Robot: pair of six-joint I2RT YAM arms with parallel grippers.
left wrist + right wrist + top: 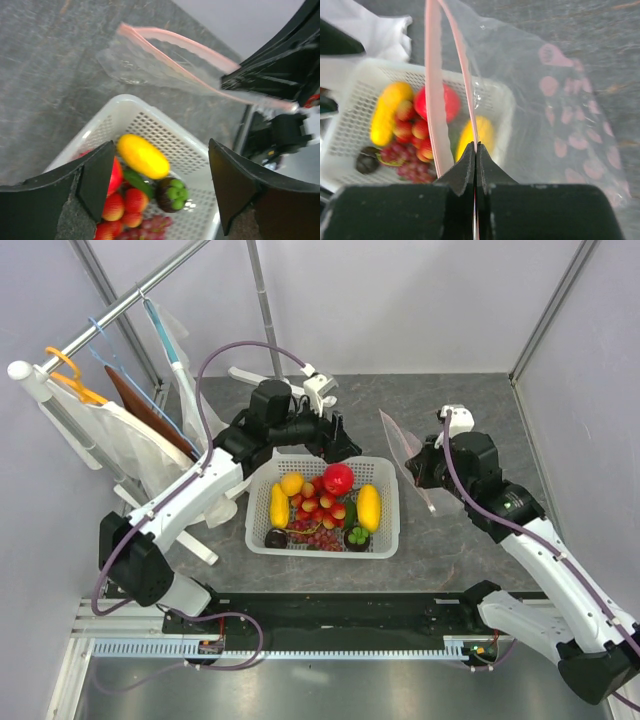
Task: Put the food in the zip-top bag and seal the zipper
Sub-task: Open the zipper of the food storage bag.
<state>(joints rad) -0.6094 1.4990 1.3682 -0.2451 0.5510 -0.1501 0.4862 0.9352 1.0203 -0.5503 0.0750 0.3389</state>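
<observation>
Past the black rail (330,610) at the near edge, the grey speckled table (450,540) carries a white mesh basket (322,552) holding the food (325,502). The left gripper (160,150) hangs spread over the basket's far side. The right gripper (476,149), just right of the basket, pinches the zipper (432,75) of the zip-top bag (560,100). Pale walls (400,300) and a hanger rail (120,308) stand behind.

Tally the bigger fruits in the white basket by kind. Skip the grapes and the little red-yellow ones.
Yellow mangoes: 2
Orange: 1
Red pomegranate: 1
Dark mangosteens: 2
Total: 6
</observation>
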